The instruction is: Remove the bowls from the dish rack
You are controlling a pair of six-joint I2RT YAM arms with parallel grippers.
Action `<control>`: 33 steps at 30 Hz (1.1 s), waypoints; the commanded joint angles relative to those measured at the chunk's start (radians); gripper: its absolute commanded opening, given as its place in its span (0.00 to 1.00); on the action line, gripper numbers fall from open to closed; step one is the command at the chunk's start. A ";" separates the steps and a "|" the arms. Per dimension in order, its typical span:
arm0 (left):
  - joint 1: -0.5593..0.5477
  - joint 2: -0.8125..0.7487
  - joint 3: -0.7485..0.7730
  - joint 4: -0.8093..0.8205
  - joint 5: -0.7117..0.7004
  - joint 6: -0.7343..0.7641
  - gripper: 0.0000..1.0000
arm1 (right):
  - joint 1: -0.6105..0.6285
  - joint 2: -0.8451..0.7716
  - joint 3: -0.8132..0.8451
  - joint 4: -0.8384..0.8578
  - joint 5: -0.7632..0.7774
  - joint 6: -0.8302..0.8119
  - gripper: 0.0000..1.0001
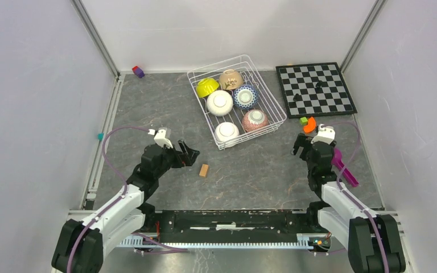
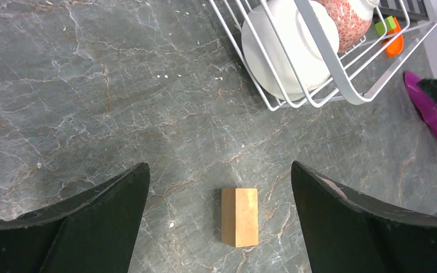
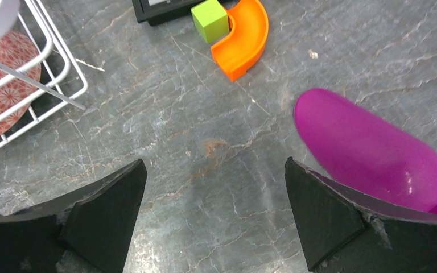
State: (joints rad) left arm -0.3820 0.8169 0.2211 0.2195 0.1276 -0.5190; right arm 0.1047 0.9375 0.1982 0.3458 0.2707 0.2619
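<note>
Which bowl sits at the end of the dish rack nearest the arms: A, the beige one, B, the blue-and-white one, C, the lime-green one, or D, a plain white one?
D: a plain white bowl lies in the near corner of the dish rack, beside the pink-red speckled bowl.

Overhead camera; close wrist views apparently share rack [image 1: 267,88].

Wood block [image 1: 204,170] sits in left-side path to dish rack [image 1: 268,102]; purple scoop [image 1: 344,170], orange piece [image 1: 310,125] clutter right side.
</note>
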 commanded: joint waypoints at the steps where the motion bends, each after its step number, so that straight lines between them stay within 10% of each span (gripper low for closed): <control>1: -0.003 0.027 0.062 0.049 -0.003 -0.073 1.00 | 0.001 -0.013 -0.045 0.092 -0.004 0.067 0.98; 12: -0.002 0.013 0.170 -0.185 -0.272 -0.226 1.00 | 0.002 -0.008 -0.160 0.258 -0.063 0.074 0.98; 33: 0.000 0.338 0.572 -0.141 -0.084 -0.406 0.95 | 0.000 -0.032 -0.177 0.257 -0.065 0.068 0.98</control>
State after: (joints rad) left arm -0.3820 1.0863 0.6937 0.0563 -0.0235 -0.8715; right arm 0.1047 0.9047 0.0345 0.5644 0.2096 0.3290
